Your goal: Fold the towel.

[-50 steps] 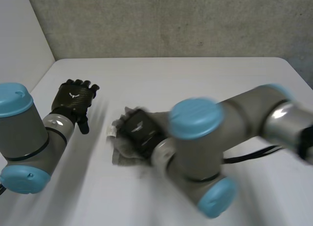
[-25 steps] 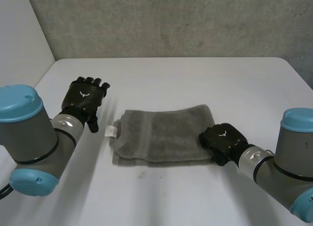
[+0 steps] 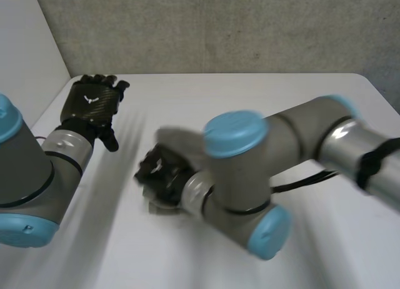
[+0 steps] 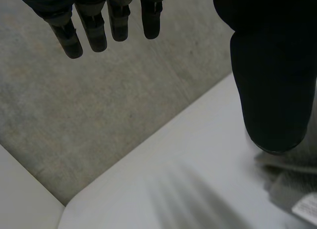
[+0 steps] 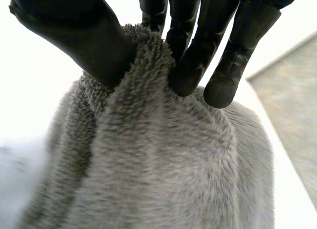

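- Right hand (image 5: 74, 35) pinches a bunch of the grey towel (image 5: 163, 169), thumb against fingers.
- Left hand (image 3: 90, 107): fingers straight, holding nothing.
- I can't read the towel's long axis; the right arm (image 3: 269, 157) covers it.

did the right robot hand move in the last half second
Yes: the black right robot hand, pinching the grey terry towel, swung across the white table toward its left side.

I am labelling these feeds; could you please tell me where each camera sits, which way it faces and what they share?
Head view: behind, between the arms, looking down at the white table; both arms, left robot hand, right robot hand show.
Left wrist view: on the left wrist, facing the grey wall; its straight fingers show.
Right wrist view: on the right wrist, facing the towel its fingers pinch.
Shared: the towel, in all three.
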{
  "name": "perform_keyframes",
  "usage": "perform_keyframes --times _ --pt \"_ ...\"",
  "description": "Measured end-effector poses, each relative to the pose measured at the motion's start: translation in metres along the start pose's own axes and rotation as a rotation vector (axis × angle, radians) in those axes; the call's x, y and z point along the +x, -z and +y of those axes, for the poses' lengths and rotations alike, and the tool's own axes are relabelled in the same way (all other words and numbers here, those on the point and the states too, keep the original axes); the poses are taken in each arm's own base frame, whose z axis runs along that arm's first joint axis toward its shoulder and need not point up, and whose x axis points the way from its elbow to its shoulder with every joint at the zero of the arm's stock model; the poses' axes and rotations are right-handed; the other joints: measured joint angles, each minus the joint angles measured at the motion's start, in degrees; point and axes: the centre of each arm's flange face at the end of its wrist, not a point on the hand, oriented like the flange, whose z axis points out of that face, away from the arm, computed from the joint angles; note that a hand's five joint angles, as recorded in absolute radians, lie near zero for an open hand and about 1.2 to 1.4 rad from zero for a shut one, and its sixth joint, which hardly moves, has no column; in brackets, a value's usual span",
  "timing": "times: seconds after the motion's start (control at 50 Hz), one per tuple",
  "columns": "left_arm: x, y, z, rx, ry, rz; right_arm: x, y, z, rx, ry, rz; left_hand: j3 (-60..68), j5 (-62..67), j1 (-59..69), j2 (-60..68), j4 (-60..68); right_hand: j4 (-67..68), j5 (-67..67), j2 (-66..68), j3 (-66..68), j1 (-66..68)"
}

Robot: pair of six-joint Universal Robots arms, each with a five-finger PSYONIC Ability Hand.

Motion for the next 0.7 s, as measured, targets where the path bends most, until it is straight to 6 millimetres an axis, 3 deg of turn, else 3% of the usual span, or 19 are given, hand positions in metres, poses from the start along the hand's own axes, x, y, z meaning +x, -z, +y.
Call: perform_keyframes --times 0.04,0.08,0.16,0.26,0.36,0.52,0.7 --pt "-0.003 0.001 -0.004 0.011 0.026 -0.006 -0.008 -0.004 -0.001 -0.01 0.026 -0.011 0.0 0.0 0.0 0.0 0.0 -12.0 -12.7 -13.3 -13.1 -13.1" --pt "-0.006 0.001 -0.008 0.024 0.062 -0.012 -0.005 -0.007 -0.004 -0.015 0.031 0.026 0.0 0.0 0.0 0.0 0.0 -32.7 -34.4 -33.6 -32.4 -33.2" --pt "-0.009 0.0 -0.013 0.041 0.113 -0.018 0.026 0.0 -0.01 0.003 -0.073 0.176 0.0 0.0 0.0 0.0 0.0 -60.5 -63.2 -58.4 -60.3 -59.6" --pt "-0.006 -0.003 -0.014 0.046 0.141 -0.004 0.072 0.027 -0.001 0.031 -0.324 0.353 0.0 0.0 0.0 0.0 0.0 -61.9 -63.7 -59.6 -62.3 -61.9" --pt "0.011 -0.005 -0.007 0.02 0.161 0.056 0.091 0.046 0.02 0.006 -0.47 0.429 0.0 0.0 0.0 0.0 0.0 -61.9 -63.7 -59.5 -62.3 -62.0" --pt "0.054 -0.003 0.023 -0.097 0.187 0.208 0.092 0.047 0.06 -0.105 -0.554 0.436 0.0 0.0 0.0 0.0 0.0 -61.9 -63.7 -59.5 -62.3 -62.0" --pt "0.076 -0.003 0.064 -0.231 0.178 0.261 0.079 0.028 0.09 -0.177 -0.646 0.383 0.0 0.0 0.0 0.1 0.0 -61.9 -63.7 -59.5 -62.3 -62.0"
